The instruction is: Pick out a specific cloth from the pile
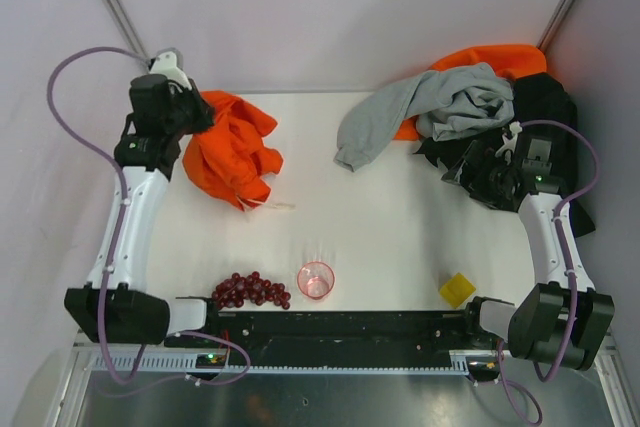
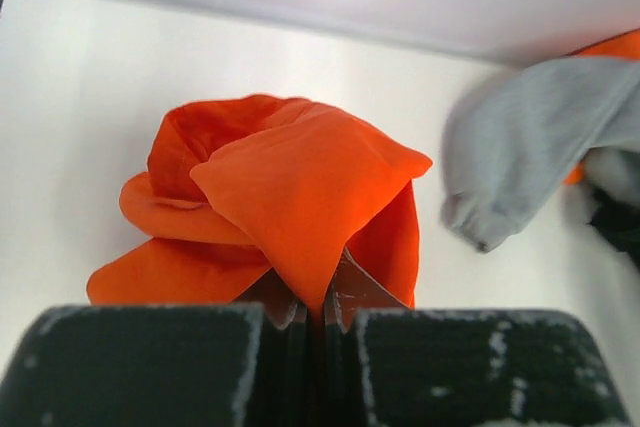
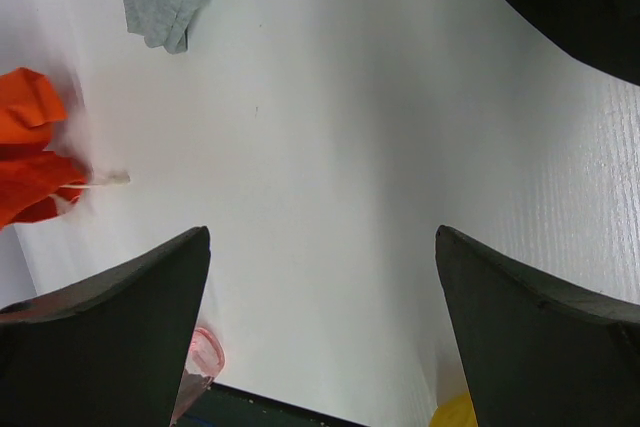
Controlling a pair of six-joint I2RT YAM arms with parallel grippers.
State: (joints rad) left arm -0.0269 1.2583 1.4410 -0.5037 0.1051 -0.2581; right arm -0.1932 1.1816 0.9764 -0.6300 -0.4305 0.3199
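Left fingers (image 2: 318, 313) are pinched tight on a fold of the deep red-orange cloth (image 2: 290, 197); the fabric comes to a point right at the seam between them and fans out beyond in loose lobes. Right fingers (image 3: 322, 237) stand wide apart with nothing between them, only bare tabletop (image 3: 330, 127) below. Overhead: the cloth (image 1: 232, 152) sits at the upper left of the frame, bunched under the left wrist, its lower edge and a pale drawstring (image 1: 272, 205) resting on the tabletop. It is well apart from the pile (image 1: 470, 97) at upper right, where the grey sweatshirt (image 1: 440, 107) lies over a bright orange cloth (image 1: 500, 55) and a black cloth (image 1: 548, 97). One grey sleeve reaches toward the middle but does not touch the held garment. Judgement: selection looks essentially made, and the step in hand is finishing the separation and setting down. To do it well: keep the pinch firm, as the thin fabric could slip from so small a bite; lower until the bulk is supported before letting go; keep the trailing hem and drawstring away from the grey sleeve. Purple grapes (image 1: 250, 291), pink cup (image 1: 316, 280) and yellow block (image 1: 457, 289) lie along the bottom of the frame, clear of any likely path.
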